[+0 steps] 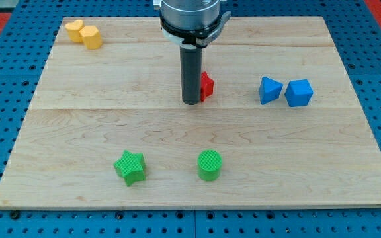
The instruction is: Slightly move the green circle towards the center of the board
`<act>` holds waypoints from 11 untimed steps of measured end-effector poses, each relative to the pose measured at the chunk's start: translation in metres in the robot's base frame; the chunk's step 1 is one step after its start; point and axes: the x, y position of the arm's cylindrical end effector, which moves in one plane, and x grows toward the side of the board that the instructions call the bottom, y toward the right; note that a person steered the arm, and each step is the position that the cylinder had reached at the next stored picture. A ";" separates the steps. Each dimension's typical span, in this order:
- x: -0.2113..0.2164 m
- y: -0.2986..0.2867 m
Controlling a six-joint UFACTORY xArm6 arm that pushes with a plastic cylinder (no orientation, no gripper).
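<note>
The green circle (210,164) stands near the view's bottom, just right of the middle of the wooden board (78,125). My tip (191,102) rests on the board near its centre, well above the green circle towards the view's top. The rod hides the left part of a red block (206,86), which sits right beside the tip on its right.
A green star (130,166) lies left of the green circle. A blue triangle-like block (269,90) and a blue cube (299,92) sit at the right. Two yellow blocks, one heart-shaped (76,30) and one (91,37) beside it, sit at the top left corner.
</note>
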 end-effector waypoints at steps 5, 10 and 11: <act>0.005 0.003; 0.108 0.047; 0.146 0.078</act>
